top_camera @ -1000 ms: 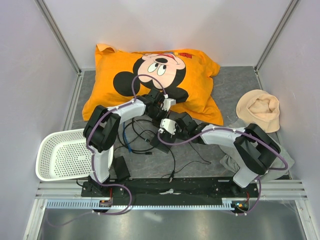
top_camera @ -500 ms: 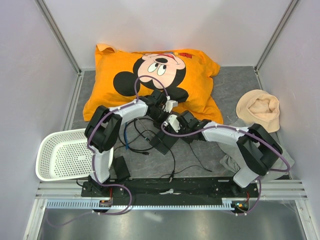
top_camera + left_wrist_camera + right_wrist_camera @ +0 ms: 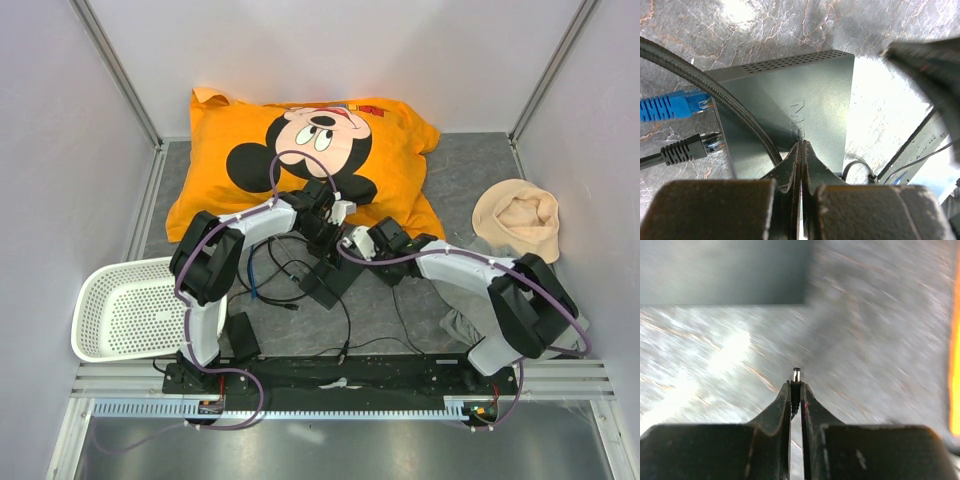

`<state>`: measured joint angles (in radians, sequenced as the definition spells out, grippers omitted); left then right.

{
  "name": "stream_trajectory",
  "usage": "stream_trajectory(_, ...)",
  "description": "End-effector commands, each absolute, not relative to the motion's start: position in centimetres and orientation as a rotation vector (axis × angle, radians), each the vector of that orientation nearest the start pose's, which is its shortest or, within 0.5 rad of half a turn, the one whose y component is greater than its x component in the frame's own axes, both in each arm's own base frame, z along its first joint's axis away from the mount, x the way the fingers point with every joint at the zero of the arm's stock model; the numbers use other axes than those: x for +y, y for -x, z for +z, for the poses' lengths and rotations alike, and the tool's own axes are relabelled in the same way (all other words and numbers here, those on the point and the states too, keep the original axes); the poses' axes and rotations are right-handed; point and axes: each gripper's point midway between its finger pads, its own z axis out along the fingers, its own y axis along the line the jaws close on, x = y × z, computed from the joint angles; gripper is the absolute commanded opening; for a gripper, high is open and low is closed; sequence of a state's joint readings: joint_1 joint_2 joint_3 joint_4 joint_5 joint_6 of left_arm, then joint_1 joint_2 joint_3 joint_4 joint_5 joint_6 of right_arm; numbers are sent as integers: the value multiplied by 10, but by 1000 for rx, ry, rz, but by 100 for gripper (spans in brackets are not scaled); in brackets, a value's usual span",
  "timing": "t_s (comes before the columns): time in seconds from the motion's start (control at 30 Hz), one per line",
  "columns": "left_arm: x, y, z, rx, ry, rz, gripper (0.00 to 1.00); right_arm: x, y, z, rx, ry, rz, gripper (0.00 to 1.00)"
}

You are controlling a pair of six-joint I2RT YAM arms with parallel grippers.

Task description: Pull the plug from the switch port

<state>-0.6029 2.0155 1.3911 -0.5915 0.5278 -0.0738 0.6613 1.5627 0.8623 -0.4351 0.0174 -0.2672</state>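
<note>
**A:** While the bench [image 3: 470, 170] carries that big orange pillow [image 3: 300, 150] at the back, both arms meet over the switch [image 3: 328, 282] mid-floor.

**B:** Left arm [image 3: 245, 225] first. The left jaws are pressed together, tips down on the switch's lid. Pinning the box, I'd say.

**A:** And at its edge, from the left wrist view?

**B:** A braided cable [image 3: 700, 75] crosses the lid. A blue plug [image 3: 675, 105] and a black plug [image 3: 687, 149] below it both sit at the edge, in their sockets as far as I can tell.

**A:** Now the right arm [image 3: 460, 270].

**B:** The right jaws are pinching a little plug [image 3: 796, 374], its metal tip poking out past them. It's apart from the switch, whose corner is only a blur up-left in that view.

**A:** So it's out?

**B:** Looks that way, so I'd call the pull all but done. The port itself I can't make out.

**A:** Next?

**B:** Draw the plug well clear without dragging the switch by its lead, lay it on the bench, then spread the right jaws. After that the left can lift off the lid.
</note>
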Motion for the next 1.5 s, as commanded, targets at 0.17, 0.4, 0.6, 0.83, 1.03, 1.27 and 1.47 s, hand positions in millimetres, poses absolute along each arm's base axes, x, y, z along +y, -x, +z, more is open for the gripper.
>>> stream_trajectory(0.17, -264, -302, -4, 2714, -977, -534, 2, 87, -350, 109, 2304, 761, -204, 0)
stream_trajectory(0.4, -280, -319, 43, 2571, -1000, -585, 2, -10, -413, 112, 2325, 432, -477, 0)
stream_trajectory(0.6, -278, -328, 78, 2474, -1007, -567, 2, 27, -424, 143, 2275, 491, -213, 55)
stream_trajectory(0.83, -258, -343, 143, 2411, -877, -800, 1, 203, -303, 196, 1877, 1197, 464, 67)
stream_trajectory(1.03, -223, -375, 169, 2373, -766, -788, 4, 282, -236, 157, 1773, 1575, 672, 68)
stream_trajectory(1.27, -202, -375, 160, 2422, -646, -766, 8, 328, -266, 119, 1886, 1508, 630, 62)
stream_trajectory(1.47, -199, -345, 139, 2469, -641, -832, 9, 331, -302, 118, 2002, 1197, 526, 60)
